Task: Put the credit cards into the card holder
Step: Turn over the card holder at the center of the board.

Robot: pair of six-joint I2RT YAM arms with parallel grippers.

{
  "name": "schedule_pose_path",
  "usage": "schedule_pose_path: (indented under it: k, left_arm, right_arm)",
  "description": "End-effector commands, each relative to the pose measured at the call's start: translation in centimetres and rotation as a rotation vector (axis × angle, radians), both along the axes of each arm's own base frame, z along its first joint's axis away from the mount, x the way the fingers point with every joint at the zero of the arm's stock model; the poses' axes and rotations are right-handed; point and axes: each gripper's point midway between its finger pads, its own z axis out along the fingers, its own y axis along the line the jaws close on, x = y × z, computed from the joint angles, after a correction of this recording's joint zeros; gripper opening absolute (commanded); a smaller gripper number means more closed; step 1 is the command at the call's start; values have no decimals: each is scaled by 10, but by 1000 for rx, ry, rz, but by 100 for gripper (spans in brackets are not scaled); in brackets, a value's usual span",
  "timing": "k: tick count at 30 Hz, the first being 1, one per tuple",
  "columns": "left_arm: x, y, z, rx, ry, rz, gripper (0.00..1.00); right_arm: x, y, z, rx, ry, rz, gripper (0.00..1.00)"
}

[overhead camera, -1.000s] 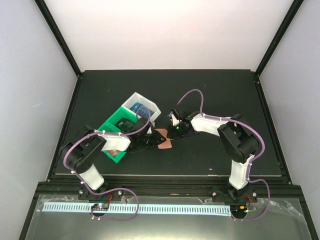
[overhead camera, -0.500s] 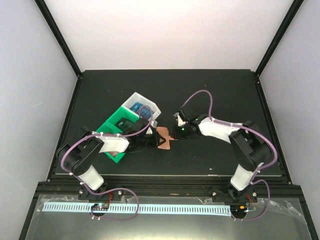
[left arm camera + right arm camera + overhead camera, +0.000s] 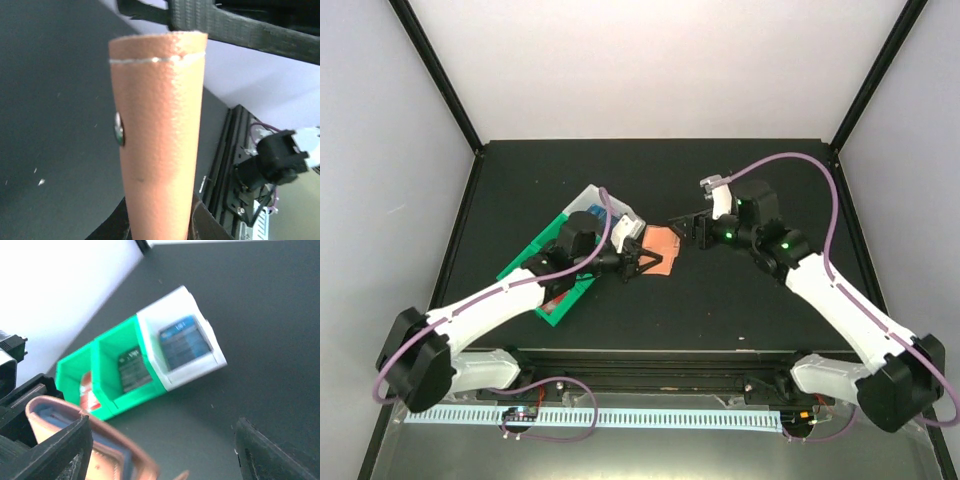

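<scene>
My left gripper is shut on the card holder, a salmon-brown leather wallet held up off the table. In the left wrist view the card holder fills the middle, upright, with its snap stud on the left side; my left gripper pinches its lower end. My right gripper stands open just right of it, touching nothing. In the right wrist view the card holder sits by the left finger. Credit cards lie in the bins: a blue one, a dark one, a red-and-white one.
A white bin and the green bins joined to it lie at an angle left of the table's centre, under my left arm. The table's raised black frame runs along the near edge.
My left gripper has lifted the card holder off the table and carried it up and to the right. My right gripper has opened wide, let go of it and drawn back to the right.
</scene>
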Motion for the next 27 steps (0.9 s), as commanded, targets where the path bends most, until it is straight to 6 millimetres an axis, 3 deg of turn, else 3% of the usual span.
schedule_pose_path:
  k: [1, 8, 10, 17, 20, 24, 26, 27]
  left_arm:
    - [-27, -7, 62, -96, -239, -200, 1]
    - [-49, -14, 104, -203, -237, -330, 2]
    - [-45, -12, 107, -205, -224, -295, 3]
    - [-48, -8, 113, -223, -205, -270, 5]
    - [-48, -5, 113, -213, -210, -254, 7]
    - [-44, -5, 103, -192, -173, -236, 9]
    - [-42, -5, 95, -178, -139, -215, 15]
    - [-41, -3, 91, -173, -126, -198, 21]
  right_arm:
    - [-24, 15, 53, 145, -164, 158, 79]
    - [-82, 27, 83, 297, -210, 434, 80]
    - [-87, 26, 83, 300, -202, 455, 79]
    - [-83, 20, 53, 222, -134, 399, 73]
    - [-88, 21, 50, 238, -118, 420, 59]
    - [-92, 23, 61, 278, -140, 439, 25]
    - [-89, 24, 69, 296, -164, 429, 9]
    - [-87, 24, 73, 308, -180, 427, 6]
